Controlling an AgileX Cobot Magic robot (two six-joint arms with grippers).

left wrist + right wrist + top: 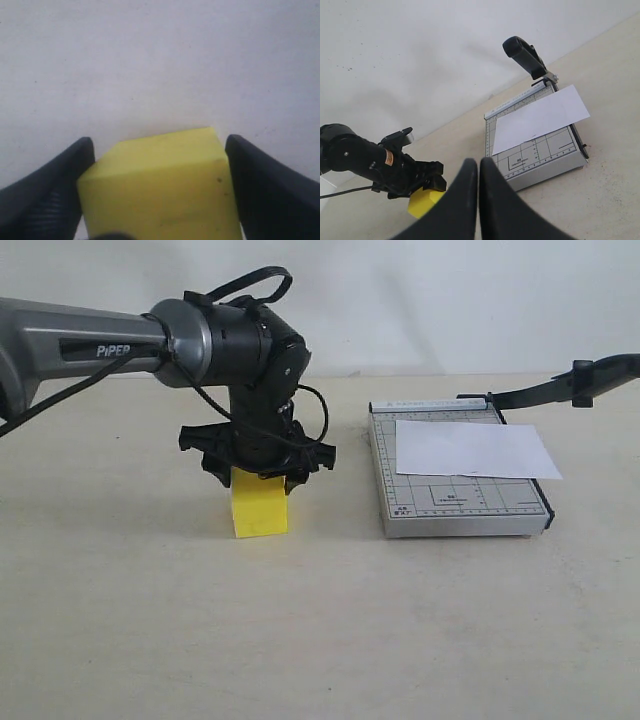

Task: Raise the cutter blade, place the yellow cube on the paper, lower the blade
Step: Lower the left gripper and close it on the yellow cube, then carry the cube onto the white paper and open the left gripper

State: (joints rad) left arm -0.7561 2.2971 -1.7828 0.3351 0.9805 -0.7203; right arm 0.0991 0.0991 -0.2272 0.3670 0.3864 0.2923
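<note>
Over on the left half of the surface [300,640], well away from its edges, the left claw [262,478] is down on the yellow cube [260,508]. It's closed on it, with a black finger [47,200] against each side. The cube's bottom looks like it's sitting on the surface, so I'd call this the grab, with the lift not begun.

The cutter blade [545,390] is already up, its fat handle in the air out toward the right edge, so step one looks done. The paper [475,450] lies on the grey cutter base [440,505] on the right half of the surface, toward the far edge, and pokes out a bit past the base's right side.

Next move as I read it: lift straight up, carry it right, set the cube on the middle of the paper and let go. Nothing sits between cube and cutter. I'd watch the base's left rim, so the cube needs some height, and a sliding landing could drag the sheet. The right claw [478,200] is up high looking across at the whole setup, fingers pressed together on nothing, not in the way.
</note>
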